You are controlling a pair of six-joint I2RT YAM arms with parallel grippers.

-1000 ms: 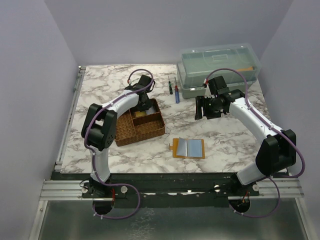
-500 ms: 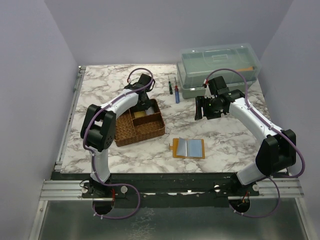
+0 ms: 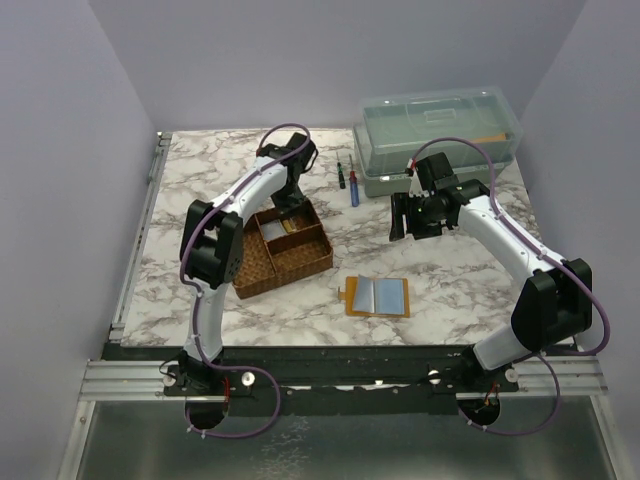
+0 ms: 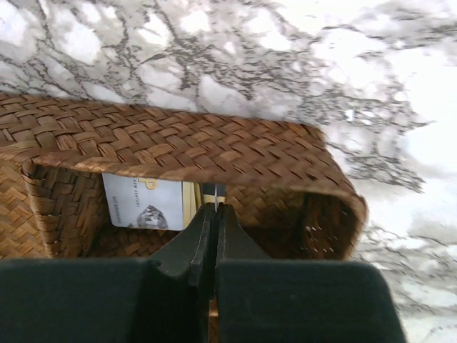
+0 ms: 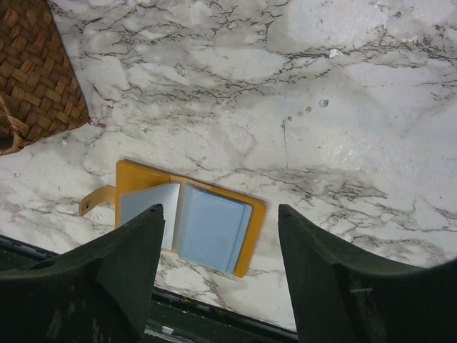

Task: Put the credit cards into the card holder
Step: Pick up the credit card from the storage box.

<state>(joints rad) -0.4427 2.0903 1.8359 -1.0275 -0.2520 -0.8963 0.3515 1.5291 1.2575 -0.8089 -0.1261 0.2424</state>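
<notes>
The card holder [image 3: 377,297] lies open on the marble near the front, orange with pale blue inner pages; it also shows in the right wrist view [image 5: 187,221]. My left gripper [image 3: 289,204] hangs over the back compartment of the brown woven tray [image 3: 300,262]. In the left wrist view it [image 4: 215,209] is shut on a thin pale credit card seen edge-on [image 4: 215,196]. Another whitish credit card [image 4: 143,202] stands against the tray's inner wall. My right gripper [image 3: 403,217] is open and empty, held above the table, with the card holder between its fingers in its own view [image 5: 219,211].
A clear lidded plastic box [image 3: 438,135] stands at the back right. Two small pen-like tools [image 3: 353,186] lie beside it. The woven tray [image 4: 178,146] has several compartments; its corner shows in the right wrist view [image 5: 36,71].
The left arm has risen and its wrist has moved toward the back, gripper lifting out of the tray. The tray has shifted slightly. The right arm has not moved.
</notes>
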